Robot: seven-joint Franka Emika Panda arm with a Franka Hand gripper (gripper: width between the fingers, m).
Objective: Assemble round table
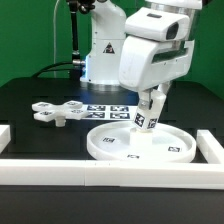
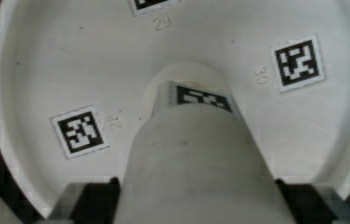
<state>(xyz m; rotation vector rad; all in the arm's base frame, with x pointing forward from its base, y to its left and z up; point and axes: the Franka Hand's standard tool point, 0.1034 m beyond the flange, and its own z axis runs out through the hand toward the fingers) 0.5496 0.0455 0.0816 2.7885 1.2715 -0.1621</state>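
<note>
The large rimmed round disc (image 1: 140, 142) lies flat on the black table near the front, with tags on its face. My gripper (image 1: 149, 113) is shut on the short cylindrical leg (image 1: 148, 116) and holds it tilted just above the disc's middle. In the wrist view the leg (image 2: 193, 150) runs out from between my two fingers (image 2: 97, 198) over the disc (image 2: 83, 70), its tagged far end near the disc's surface. I cannot tell whether it touches. The cross-shaped base piece (image 1: 56, 111) lies on the table at the exterior view's left.
The marker board (image 1: 108, 111) lies flat behind the disc. White border rails run along the front (image 1: 100, 171), at the exterior view's left (image 1: 5, 136) and right (image 1: 209, 148). The robot's base (image 1: 105, 55) stands at the back.
</note>
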